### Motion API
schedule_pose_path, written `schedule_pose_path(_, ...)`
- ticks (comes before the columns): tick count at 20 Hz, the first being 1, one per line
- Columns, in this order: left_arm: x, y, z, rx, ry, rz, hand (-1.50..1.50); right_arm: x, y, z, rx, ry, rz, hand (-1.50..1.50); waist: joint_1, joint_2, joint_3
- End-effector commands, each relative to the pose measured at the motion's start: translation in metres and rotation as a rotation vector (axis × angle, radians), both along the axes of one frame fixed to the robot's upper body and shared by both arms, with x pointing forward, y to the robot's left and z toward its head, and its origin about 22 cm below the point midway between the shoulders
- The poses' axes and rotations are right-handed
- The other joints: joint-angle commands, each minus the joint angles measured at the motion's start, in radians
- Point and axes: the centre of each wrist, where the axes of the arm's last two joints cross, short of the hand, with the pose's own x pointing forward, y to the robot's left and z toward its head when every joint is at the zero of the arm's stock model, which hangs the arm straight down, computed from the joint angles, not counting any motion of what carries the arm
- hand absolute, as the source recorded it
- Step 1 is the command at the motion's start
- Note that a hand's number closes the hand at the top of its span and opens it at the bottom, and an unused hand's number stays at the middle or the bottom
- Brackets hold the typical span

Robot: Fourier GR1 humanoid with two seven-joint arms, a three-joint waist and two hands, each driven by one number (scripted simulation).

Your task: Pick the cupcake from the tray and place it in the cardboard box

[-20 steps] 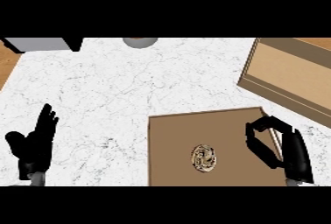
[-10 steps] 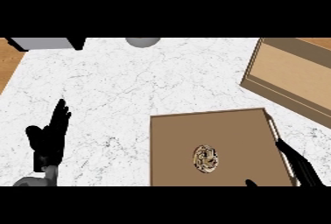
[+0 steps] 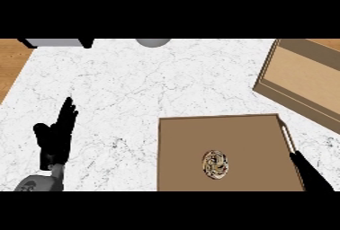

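The cupcake [image 3: 216, 164] sits in the middle of the brown tray [image 3: 182, 139], to the left of the right hand [image 3: 309, 174], which is the nearer one. Only a bit of that hand shows, so I cannot tell if it is open or closed. The left hand [image 3: 58, 134] rests open, far off. The cardboard box [image 3: 302, 76] lies up and right on the white surface [image 3: 133, 90]

No words, labels, brands or numbers can be read on the tray [image 3: 192, 148], cardboard box [image 3: 299, 76] or tabletop [image 3: 133, 81]
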Motion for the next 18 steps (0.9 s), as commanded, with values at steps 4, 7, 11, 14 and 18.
schedule_pose_path(4,0.005,-0.003,-0.005,-0.004,0.0,-0.02,0.0,0.007,0.042,0.037,-0.083,0.173,-0.013,-1.5,0.015,0.001,0.002)
schedule_pose_path(7,0.017,-0.001,0.004,0.007,0.01,-0.026,0.0,0.021,0.063,0.039,-0.114,0.237,-0.01,-1.5,0.014,0.001,0.002)
schedule_pose_path(11,0.011,-0.013,-0.01,0.0,0.008,-0.025,0.0,0.047,0.078,0.02,-0.116,0.354,-0.034,-1.5,0.015,0.002,0.003)
schedule_pose_path(14,0.016,-0.001,0.005,-0.002,0.0,-0.019,0.0,0.048,0.09,0.027,-0.115,0.371,-0.045,-1.5,0.014,0.0,0.003)
schedule_pose_path(18,0.014,-0.015,0.003,0.004,-0.008,-0.022,0.0,0.051,0.089,0.035,-0.085,0.378,-0.038,-1.5,0.008,-0.002,0.004)
